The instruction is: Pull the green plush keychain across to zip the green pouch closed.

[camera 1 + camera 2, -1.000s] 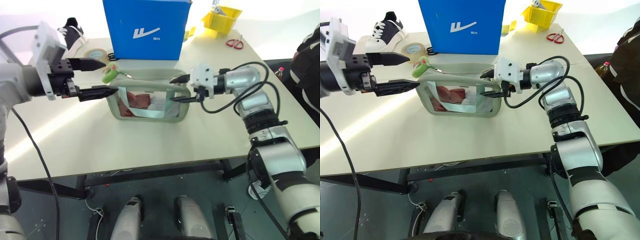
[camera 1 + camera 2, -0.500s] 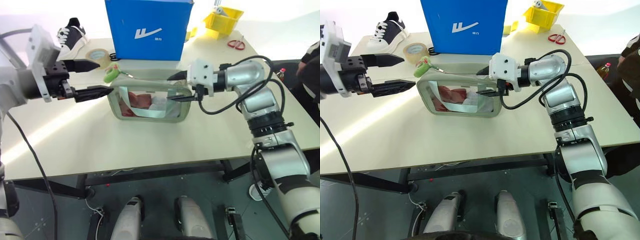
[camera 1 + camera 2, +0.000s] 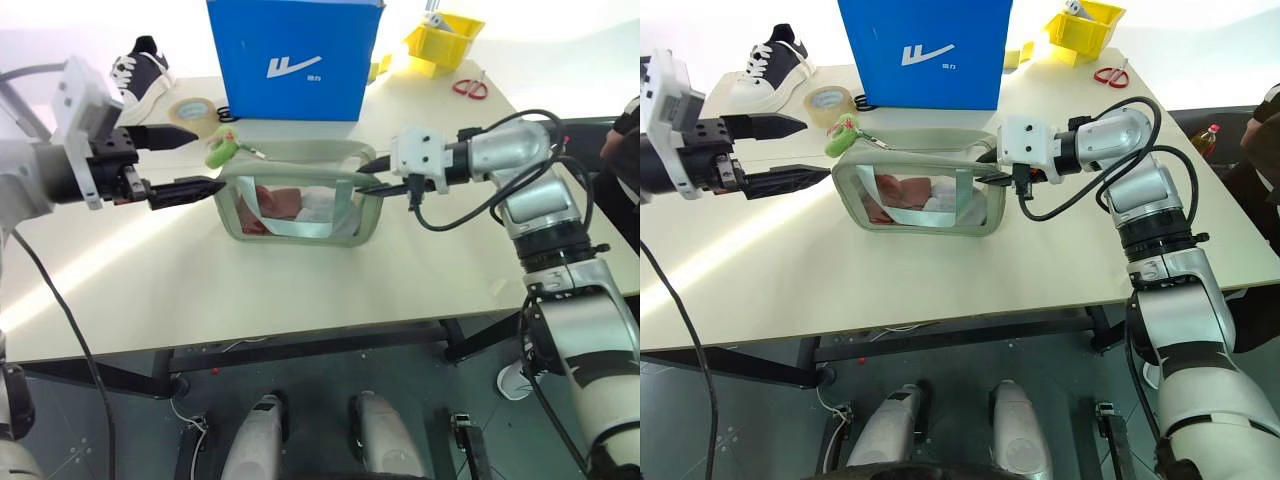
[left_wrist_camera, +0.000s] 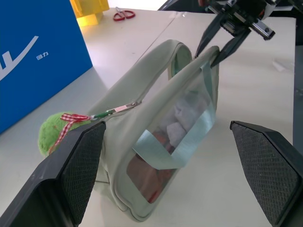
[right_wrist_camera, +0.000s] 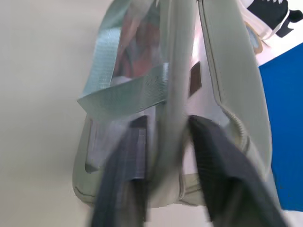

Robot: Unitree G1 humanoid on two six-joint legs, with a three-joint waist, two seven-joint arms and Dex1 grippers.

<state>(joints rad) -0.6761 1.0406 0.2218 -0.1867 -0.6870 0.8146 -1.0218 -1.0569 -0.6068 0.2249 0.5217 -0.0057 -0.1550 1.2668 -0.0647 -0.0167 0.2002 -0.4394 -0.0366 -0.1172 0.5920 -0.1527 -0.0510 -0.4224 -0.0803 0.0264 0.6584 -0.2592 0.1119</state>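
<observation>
Pouch nearly pinched at one end, keychain free at the other

We see the green pouch [image 3: 298, 205] standing on the surface [image 3: 300, 280] before a blue box [image 3: 290, 58]. Our right gripper [image 3: 372, 175] has its fingers closing on the pouch's top edge at its right end. The green plush keychain [image 3: 220, 150] sits at the pouch's left end, lying beyond the spread fingers of our left gripper [image 3: 195, 160], touching neither.

Bright light washed a band on the left side of the table [image 3: 300, 290] to white glare. The near floor lay dim. The right wrist view was motion-blurred.
</observation>
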